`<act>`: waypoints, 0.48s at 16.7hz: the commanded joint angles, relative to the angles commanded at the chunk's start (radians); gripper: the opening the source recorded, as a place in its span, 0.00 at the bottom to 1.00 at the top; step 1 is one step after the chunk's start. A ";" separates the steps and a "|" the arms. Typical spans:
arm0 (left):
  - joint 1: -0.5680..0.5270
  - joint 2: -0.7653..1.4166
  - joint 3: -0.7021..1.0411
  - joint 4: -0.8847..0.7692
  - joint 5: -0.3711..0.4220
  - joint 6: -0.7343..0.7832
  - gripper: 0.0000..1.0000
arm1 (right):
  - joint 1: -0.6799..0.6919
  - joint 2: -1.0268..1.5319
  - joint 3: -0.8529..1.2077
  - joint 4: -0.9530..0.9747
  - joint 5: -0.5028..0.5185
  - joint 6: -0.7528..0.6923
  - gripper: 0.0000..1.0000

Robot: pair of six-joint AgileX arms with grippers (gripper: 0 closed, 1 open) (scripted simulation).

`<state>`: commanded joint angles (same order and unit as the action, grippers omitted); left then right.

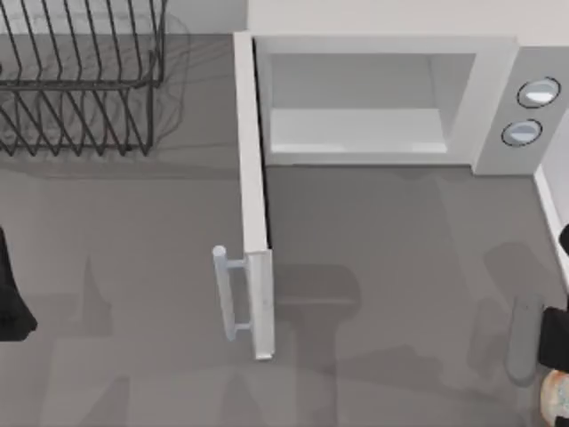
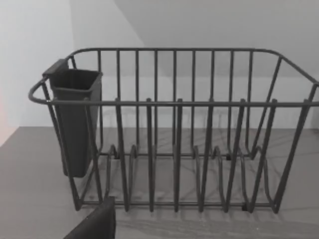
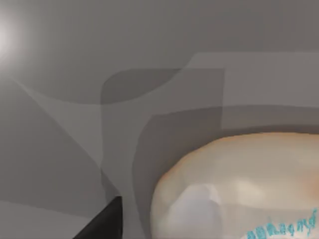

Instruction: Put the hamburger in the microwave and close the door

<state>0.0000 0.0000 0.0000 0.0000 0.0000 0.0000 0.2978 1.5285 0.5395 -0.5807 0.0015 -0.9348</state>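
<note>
Nearby, smooth rounded cream hamburger (image 3: 234, 189)

Grey table (image 1: 133, 294) under microwave (image 1: 498, 98), rack (image 1: 80, 80)

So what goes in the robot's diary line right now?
door open | microwave cavity bare | hamburger by right claw, bottom-right | left arm parked

The top view looks down at a slant on the bench (image 1: 133, 294) from well above, taking in the dish rack (image 1: 80, 80), the microwave (image 1: 382, 98) and its open door (image 1: 256, 240). The left wrist view faces that same dish rack (image 2: 174, 129) level and near, ahead of its end effector. The right wrist view sits very close over the hamburger (image 3: 239, 189), which the top view catches at its lower right edge (image 1: 556, 393).
</note>
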 joint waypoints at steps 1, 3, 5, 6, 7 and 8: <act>0.000 0.000 0.000 0.000 0.000 0.000 1.00 | 0.000 0.000 0.000 0.000 0.000 0.000 1.00; 0.000 0.000 0.000 0.000 0.000 0.000 1.00 | 0.000 0.000 0.000 0.000 0.000 0.000 0.92; 0.000 0.000 0.000 0.000 0.000 0.000 1.00 | 0.000 0.000 0.000 0.000 0.000 0.000 0.77; 0.000 0.000 0.000 0.000 0.000 0.000 1.00 | 0.000 0.000 0.000 0.000 0.000 0.000 0.70; 0.000 0.000 0.000 0.000 0.000 0.000 1.00 | 0.000 0.000 0.000 0.000 0.000 0.000 0.62; 0.000 0.000 0.000 0.000 0.000 0.000 1.00 | 0.000 0.000 0.000 0.000 0.000 0.000 0.55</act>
<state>0.0000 0.0000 0.0000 0.0000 0.0000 0.0000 0.2978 1.5285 0.5395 -0.5807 0.0015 -0.9348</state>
